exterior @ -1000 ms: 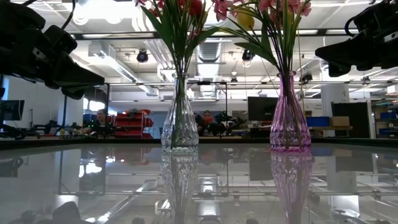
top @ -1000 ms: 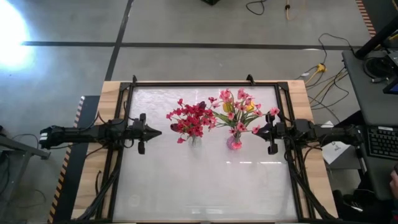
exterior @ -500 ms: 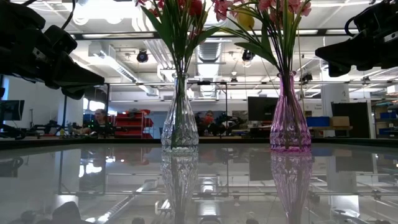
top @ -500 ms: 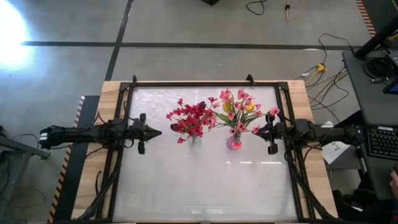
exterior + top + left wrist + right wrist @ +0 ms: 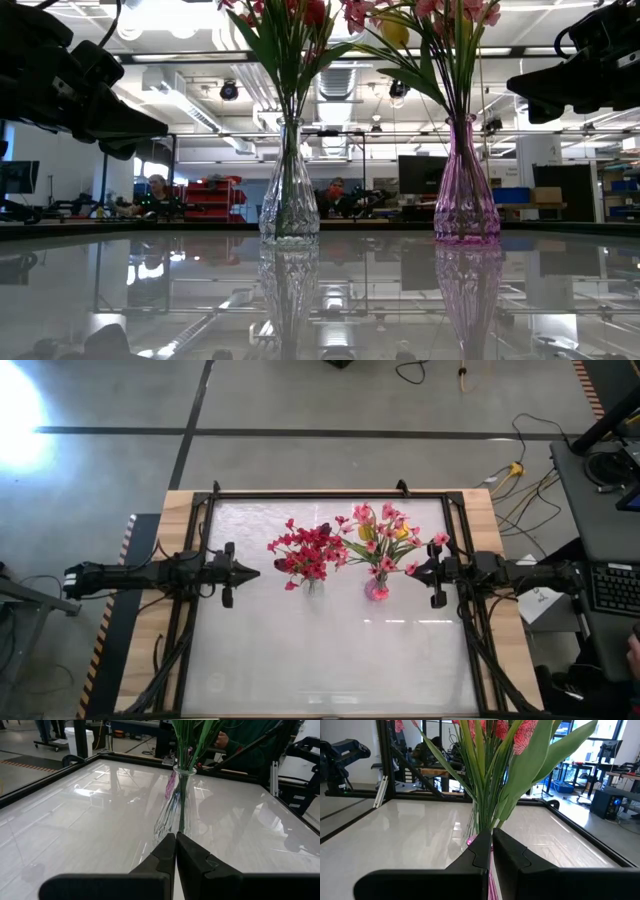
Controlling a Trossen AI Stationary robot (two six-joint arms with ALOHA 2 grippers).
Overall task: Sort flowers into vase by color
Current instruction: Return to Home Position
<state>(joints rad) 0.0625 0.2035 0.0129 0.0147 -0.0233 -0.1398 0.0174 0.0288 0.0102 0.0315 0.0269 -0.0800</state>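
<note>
Centre of the high view: the dark-red flowers point(image 5: 305, 552) stand in the clear vase point(image 5: 289, 190). Just to their right, the pink and yellow flowers point(image 5: 382, 538) stand in the pink vase point(image 5: 466, 190).

The left gripper point(image 5: 252, 571), at mid-left, and the right gripper point(image 5: 414, 570), at mid-right, each have fingers pressed together on nothing.

Handling, as judged: the sprays are light, with thin, springy stems and soft blossoms. Pinch the bare stem below the leaves, never the heads. The vases look like narrow glass and would likely tip if a stem is dragged sideways.

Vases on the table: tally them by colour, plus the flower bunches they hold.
Clear vase: 1
Pink vase: 1
Dark-red flower bunch: 1
Pink-and-yellow flower bunch: 1
Total: 4
</note>
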